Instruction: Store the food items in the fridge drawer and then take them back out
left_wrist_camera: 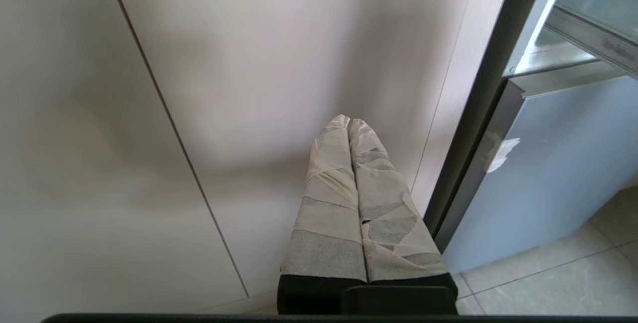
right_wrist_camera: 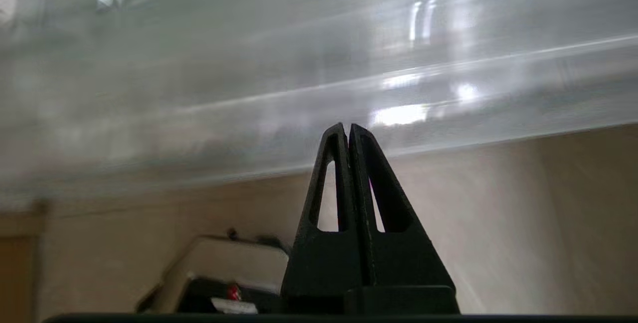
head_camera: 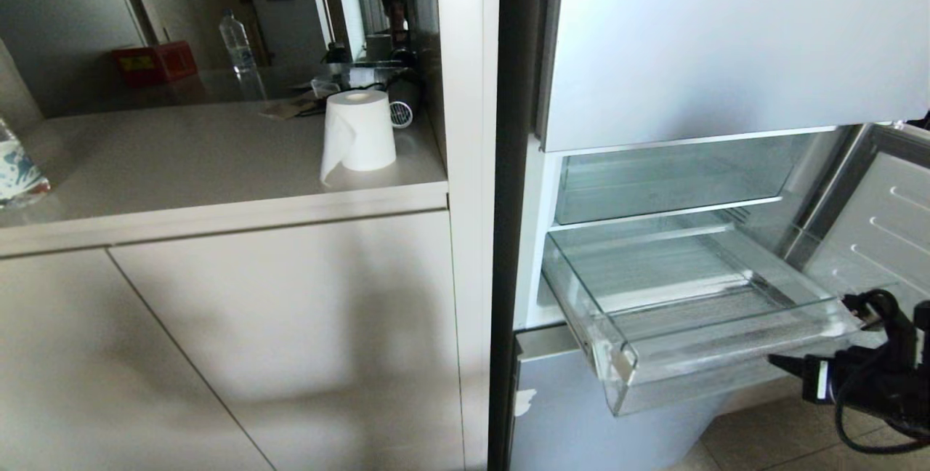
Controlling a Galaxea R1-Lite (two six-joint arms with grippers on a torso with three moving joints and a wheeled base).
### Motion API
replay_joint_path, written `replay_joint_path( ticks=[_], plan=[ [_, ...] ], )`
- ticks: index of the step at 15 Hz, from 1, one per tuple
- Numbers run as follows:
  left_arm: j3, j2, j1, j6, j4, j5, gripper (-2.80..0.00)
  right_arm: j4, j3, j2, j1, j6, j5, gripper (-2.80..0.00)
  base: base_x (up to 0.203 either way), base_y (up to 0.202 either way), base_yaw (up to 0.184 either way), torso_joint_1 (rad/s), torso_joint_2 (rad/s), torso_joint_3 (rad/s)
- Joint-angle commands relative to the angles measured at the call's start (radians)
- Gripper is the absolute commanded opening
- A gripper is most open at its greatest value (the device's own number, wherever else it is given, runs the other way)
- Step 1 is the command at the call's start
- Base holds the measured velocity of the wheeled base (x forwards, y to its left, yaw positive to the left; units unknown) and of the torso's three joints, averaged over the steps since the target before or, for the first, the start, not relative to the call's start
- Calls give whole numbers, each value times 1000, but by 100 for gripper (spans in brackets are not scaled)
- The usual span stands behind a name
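The fridge drawer (head_camera: 697, 373) is pulled out of the open fridge; it is clear plastic with a ribbed floor and I see nothing in it. The food items are out of view. My right gripper (head_camera: 776, 362) is low at the drawer's front right corner, just below the lip, black fingers shut on nothing. In the right wrist view its tips (right_wrist_camera: 347, 126) sit right under the drawer's clear front lip (right_wrist_camera: 319, 98). My left gripper (left_wrist_camera: 348, 119), with taped fingers pressed together, hangs parked in front of a pale cabinet door (left_wrist_camera: 249, 88).
A second clear bin (head_camera: 668, 180) sits above the drawer. The fridge door (head_camera: 872, 224) stands open on the right, with the blue-grey lower front (head_camera: 574, 413) below. On the counter to the left stand a paper roll (head_camera: 358, 133), a bottle (head_camera: 234, 38) and a red box (head_camera: 154, 62).
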Motion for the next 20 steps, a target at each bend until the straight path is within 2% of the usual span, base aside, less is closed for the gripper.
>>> replay_joint_path(
  ticks=[1, 4, 6, 8, 10, 12, 14, 18, 20],
  plan=[
    [0, 1, 0, 0, 0, 0, -280, -94, -74, 217, 47, 21, 4, -280, 0, 0, 0, 0, 0, 0],
    [0, 1, 0, 0, 0, 0, -280, -305, -267, 496, 155, 84, -94, -280, 0, 0, 0, 0, 0, 0],
    [0, 1, -1, 0, 0, 0, -280, -432, -446, 630, 250, 182, -195, -280, 0, 0, 0, 0, 0, 0],
    [0, 1, -1, 0, 0, 0, -280, -494, -562, 695, 330, 289, -250, -280, 0, 0, 0, 0, 0, 0],
    [0, 1, -1, 0, 0, 0, -280, -539, -582, 709, 371, 331, -292, -280, 0, 0, 0, 0, 0, 0],
    [0, 1, -1, 0, 0, 0, -280, -605, -485, 682, 376, 337, -296, -280, 0, 0, 0, 0, 0, 0],
    [0, 1, 0, 0, 0, 0, -280, -647, -318, 617, 377, 347, -295, -280, 0, 0, 0, 0, 0, 0],
    [0, 1, -1, 0, 0, 0, -280, -668, 53, 331, 345, 365, -309, -280, 0, 0, 0, 0, 0, 0],
    [0, 1, 0, 0, 0, 0, -280, -671, 228, 223, 331, 357, -393, -280, 0, 0, 0, 0, 0, 0]
  ],
)
